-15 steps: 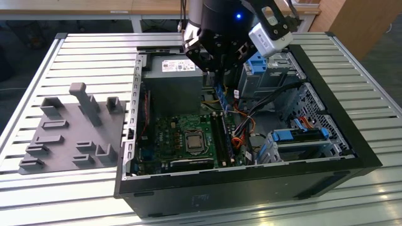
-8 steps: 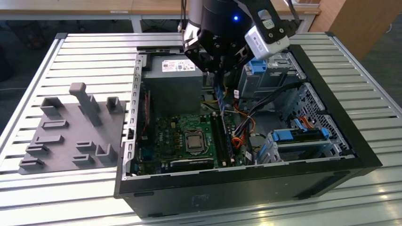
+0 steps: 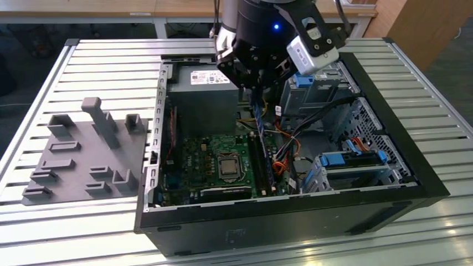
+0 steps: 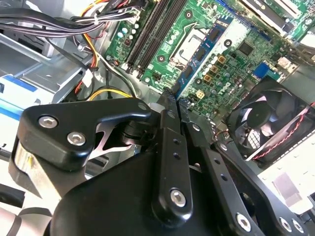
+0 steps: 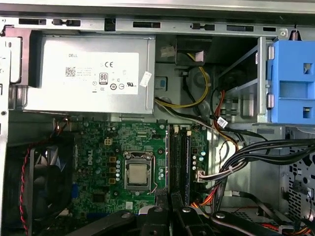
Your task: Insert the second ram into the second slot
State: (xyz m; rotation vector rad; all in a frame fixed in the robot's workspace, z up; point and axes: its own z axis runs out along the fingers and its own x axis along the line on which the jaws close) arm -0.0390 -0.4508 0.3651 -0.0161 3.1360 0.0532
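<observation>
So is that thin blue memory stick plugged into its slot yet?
Not yet, it seems: the thin blue circuit-board stick hangs from the black pincer, above the green motherboard.

— How does the arm point(image 3: 255, 22) stand?
— Upright, wrist vertical, with the claw point(image 3: 256, 86) pointing straight down.
— Fingers?
— The fingers point(image 4: 170, 142) are pinched nearly together, clamping the second ram point(image 3: 258, 116), which hangs just below the claw.

Exterior view: high, looking down into the computer case point(image 3: 296, 221) on the bench point(image 3: 111, 61).
First wrist view: straight down on the motherboard point(image 5: 98, 147).
Second wrist view: close, slanting past the jaws.
Shared: motherboard.
</observation>
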